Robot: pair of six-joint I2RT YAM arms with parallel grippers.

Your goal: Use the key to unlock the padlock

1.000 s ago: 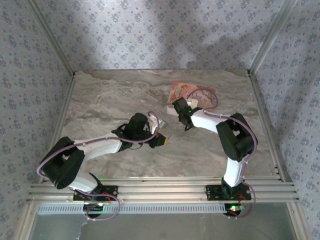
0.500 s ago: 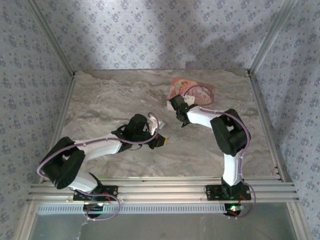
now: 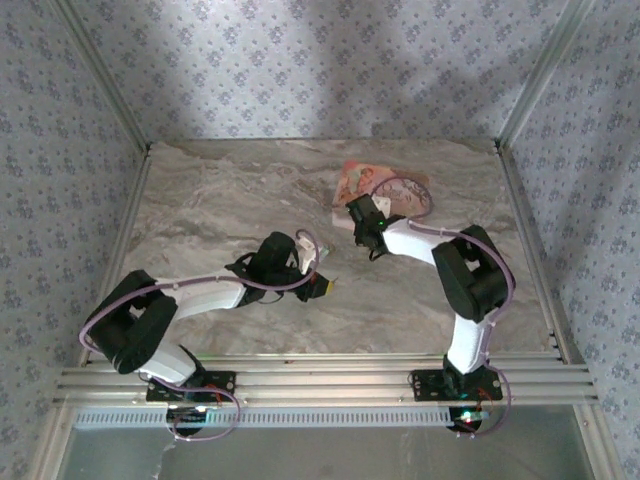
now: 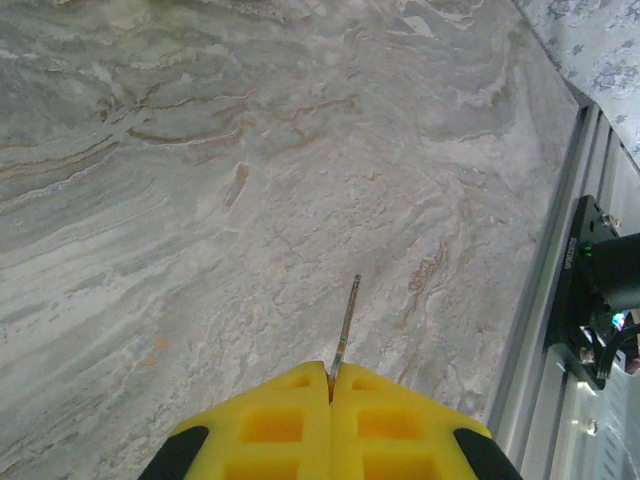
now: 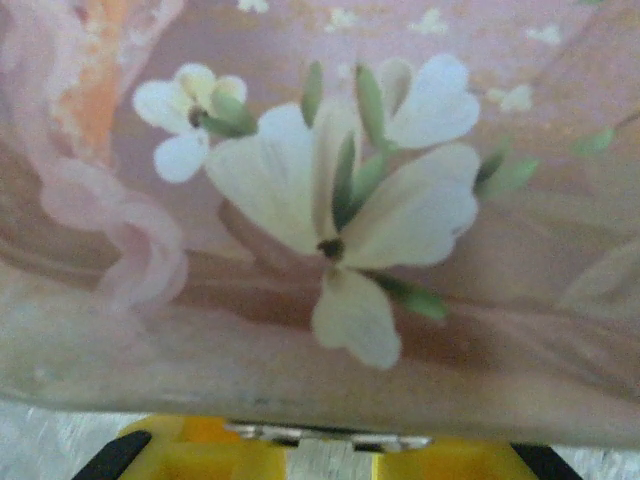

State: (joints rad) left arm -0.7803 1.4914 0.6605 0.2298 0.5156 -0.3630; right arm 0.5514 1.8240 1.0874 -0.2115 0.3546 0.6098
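Note:
My left gripper (image 4: 330, 372) is shut on the key (image 4: 345, 325). Its thin blade sticks out past the yellow fingertips, above bare marble. In the top view that gripper (image 3: 322, 284) hovers near the table's middle. My right gripper (image 3: 357, 214) is at the near left edge of a pink flowered pouch (image 3: 385, 186). In the right wrist view the pouch (image 5: 330, 200) is pressed close. A flat silvery metal piece (image 5: 330, 437), the padlock as far as I can tell, lies across my yellow fingertips (image 5: 200, 450). They stand narrowly apart, with table showing through the gap.
The marble table (image 3: 220, 200) has papered walls at the back and sides. An aluminium rail (image 3: 320, 380) runs along the near edge. The same rail (image 4: 545, 300) lies to the right of the key, with the right arm's base (image 4: 600, 290) beyond it.
The right gripper's jaws have narrowed at the pouch's edge and it has shifted slightly there. The left arm has moved a little, still gripping the key.

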